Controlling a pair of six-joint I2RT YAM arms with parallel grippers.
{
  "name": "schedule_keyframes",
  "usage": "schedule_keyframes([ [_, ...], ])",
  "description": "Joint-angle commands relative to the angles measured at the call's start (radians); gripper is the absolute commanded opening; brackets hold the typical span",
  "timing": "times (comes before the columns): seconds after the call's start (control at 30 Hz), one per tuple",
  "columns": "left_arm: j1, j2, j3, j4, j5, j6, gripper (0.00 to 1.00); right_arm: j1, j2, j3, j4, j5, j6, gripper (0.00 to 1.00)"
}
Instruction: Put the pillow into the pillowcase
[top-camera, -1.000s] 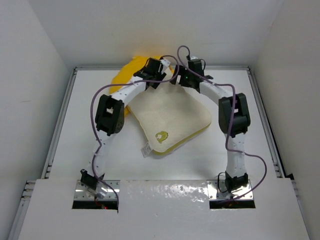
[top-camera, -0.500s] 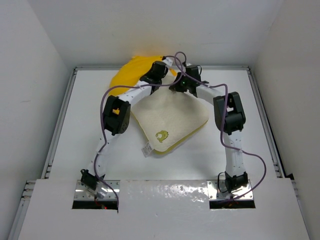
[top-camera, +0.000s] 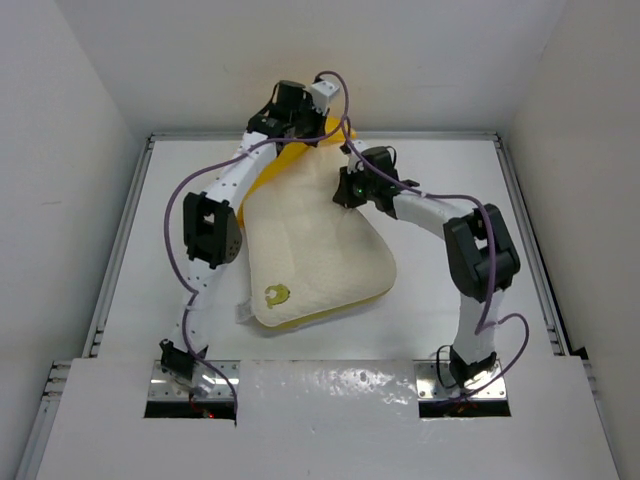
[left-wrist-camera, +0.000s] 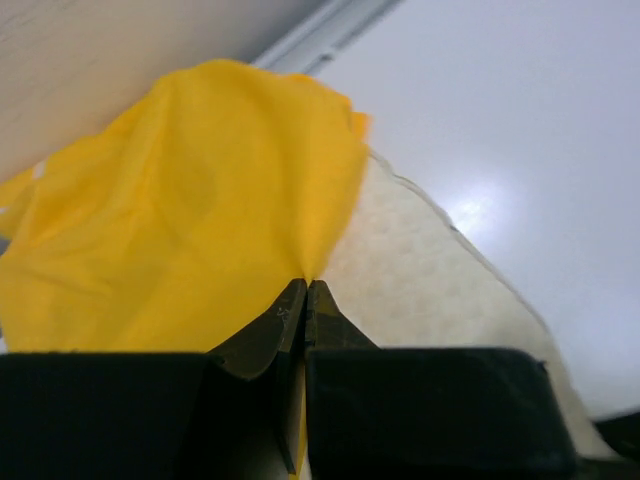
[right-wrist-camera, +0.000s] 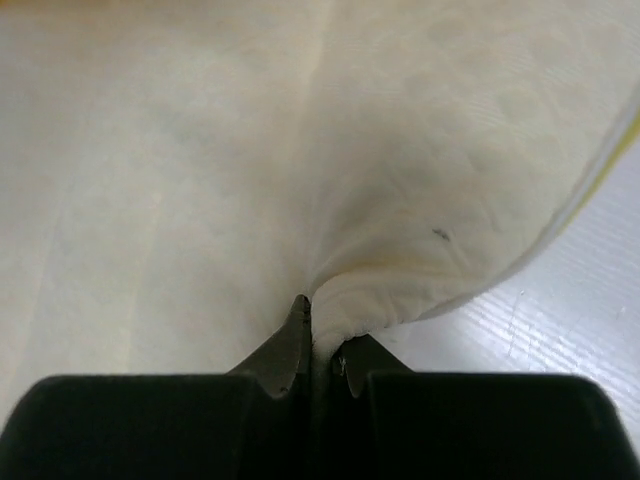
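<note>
At the far edge of the white counter (top-camera: 150, 300), the bright yellow thin fabric pillowcase (left-wrist-camera: 200, 220) is pinched by the left hand (left-wrist-camera: 305, 287), its jaws closed tight on a fold at the very tips. The large cream-white quilted pillow (top-camera: 320, 250) is spread across the middle of the counter. Its logo corner is turned toward the arm bases and its far end is tucked up against the pillowcase. A small bunch of its edge is clamped in the closed right hand (right-wrist-camera: 312, 308).

Slippage is the risk to be watched: so little cloth is held on either side that one tug could be enough for a grip to be lost. It cannot be told whether one layer or both are caught by the left hand. If both are, the mouth would be kept shut and the pillow jammed against it. The pillow is bulky and soft, so buckling is likely if it is pushed.

Room is tight. The pillowcase is crowded against the white back wall (top-camera: 300, 60), and the left arm is stretched along the pillow's left edge. Purple cables (top-camera: 174, 215) are looped near both wrists, where snagging is possible.
</note>
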Motion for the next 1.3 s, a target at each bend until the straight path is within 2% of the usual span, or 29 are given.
schedule_keyframes([
  [0.0, -0.07, -0.135, 0.055, -0.144, 0.354, 0.057, 0.0, 0.056, -0.15, -0.059, 0.061, -0.113, -0.163, 0.0],
  [0.13, -0.101, -0.152, 0.021, -0.281, 0.442, 0.103, 0.0, 0.06, -0.288, -0.179, 0.168, -0.13, -0.154, 0.0],
  [0.17, -0.114, -0.153, 0.02, -0.3, 0.501, 0.117, 0.0, 0.06, -0.307, -0.19, 0.191, -0.13, -0.154, 0.0],
  [0.33, -0.191, -0.17, 0.012, -0.493, 0.629, 0.281, 0.0, 0.056, -0.383, -0.268, 0.315, -0.092, -0.137, 0.0],
  [0.47, -0.202, -0.184, -0.01, -0.623, 0.689, 0.379, 0.0, 0.026, -0.408, -0.319, 0.443, -0.078, 0.006, 0.0],
  [0.6, -0.204, -0.201, -0.036, -0.746, 0.701, 0.461, 0.0, 0.001, -0.408, -0.394, 0.535, 0.053, 0.126, 0.0],
  [0.7, -0.197, -0.213, -0.082, -0.736, 0.574, 0.432, 0.0, 0.024, -0.397, -0.408, 0.494, 0.068, 0.189, 0.0],
  [0.77, -0.188, -0.225, -0.162, -0.649, 0.407, 0.345, 0.0, 0.064, -0.394, -0.423, 0.457, 0.098, 0.177, 0.0],
  [0.8, -0.184, -0.23, -0.186, -0.627, 0.319, 0.32, 0.06, 0.101, -0.396, -0.449, 0.475, 0.12, 0.182, 0.0],
  [0.9, -0.184, -0.241, -0.25, -0.559, 0.2, 0.243, 0.18, 0.115, -0.384, -0.501, 0.576, 0.086, 0.289, 0.0],
  [0.93, -0.184, -0.245, -0.27, -0.536, 0.113, 0.225, 0.25, 0.115, -0.381, -0.512, 0.595, 0.071, 0.312, 0.0],
  [1.0, -0.182, -0.274, -0.344, -0.449, 0.021, 0.18, 0.31, 0.118, -0.373, -0.524, 0.613, 0.065, 0.356, 0.0],
  [1.03, -0.181, -0.287, -0.377, -0.411, -0.072, 0.162, 0.35, 0.119, -0.367, -0.527, 0.612, 0.061, 0.363, 0.0],
  [1.1, -0.167, -0.308, -0.442, -0.346, -0.122, 0.124, 0.4, 0.122, -0.368, -0.538, 0.609, 0.063, 0.378, 0.0],
  [1.2, -0.164, -0.308, -0.461, -0.352, -0.185, 0.087, 0.53, 0.122, -0.374, -0.555, 0.606, 0.063, 0.39, 0.0],
  [1.27, -0.164, -0.31, -0.477, -0.369, -0.204, 0.065, 0.66, 0.125, -0.374, -0.564, 0.606, 0.054, 0.396, 0.0],
])
